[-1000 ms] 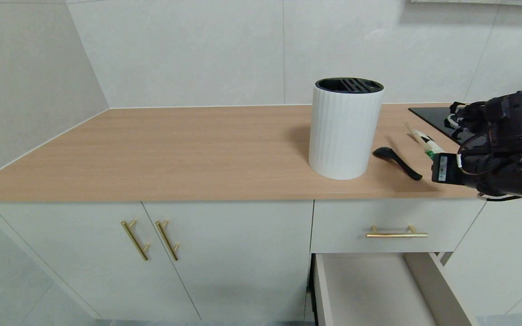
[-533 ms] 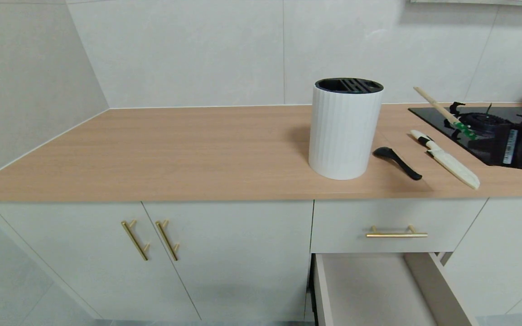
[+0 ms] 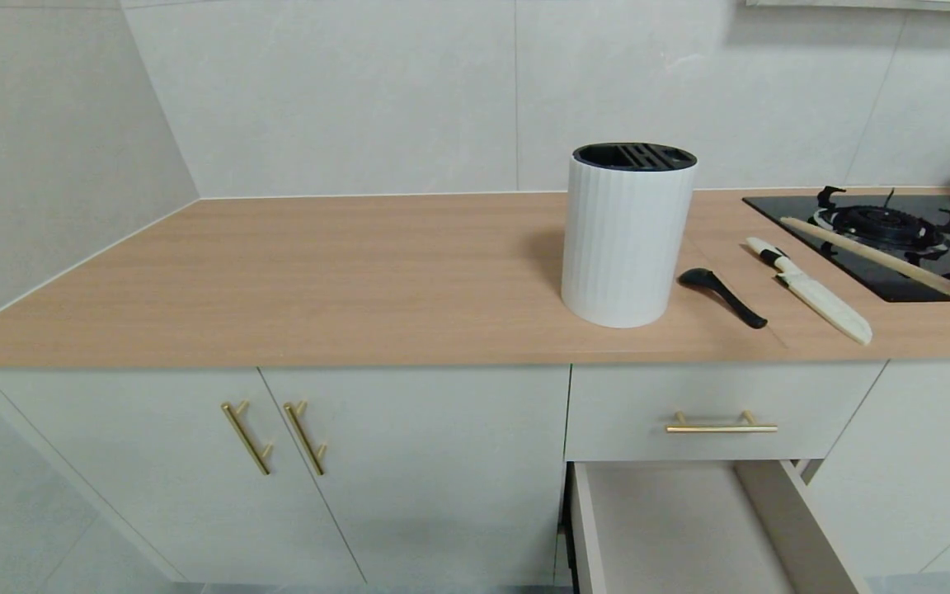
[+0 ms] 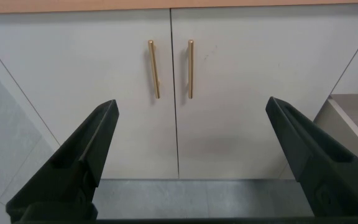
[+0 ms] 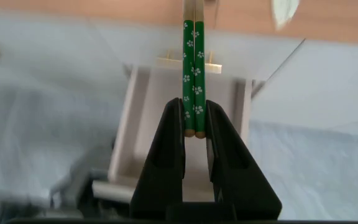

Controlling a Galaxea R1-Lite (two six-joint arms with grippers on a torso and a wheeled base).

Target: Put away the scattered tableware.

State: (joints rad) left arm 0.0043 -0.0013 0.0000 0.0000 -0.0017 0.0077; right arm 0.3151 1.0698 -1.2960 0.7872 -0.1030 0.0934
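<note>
A pair of wooden chopsticks (image 3: 879, 260) with green flowered ends (image 5: 192, 74) hangs slanted over the counter's right end, near the hob. My right gripper (image 5: 195, 121) is shut on the green ends. A white ribbed utensil holder (image 3: 628, 239) with a black slotted top stands on the wooden counter (image 3: 343, 280). Just right of it lie a black spoon (image 3: 722, 295) and a white knife (image 3: 809, 289). Low in front of the cabinet doors (image 4: 173, 93), my left gripper (image 4: 191, 162) is open with nothing in it.
A black gas hob (image 3: 895, 227) sits at the counter's back right. Under the counter a closed drawer with a gold handle (image 3: 721, 427) sits above an open, bare drawer (image 3: 673, 528), whose front (image 5: 185, 143) lies below the chopsticks in the right wrist view.
My right arm has swung rightward out of the head view, taking the chopsticks off the counter. They first tilted up, and now slant lower and farther right. The knife is uncovered.
</note>
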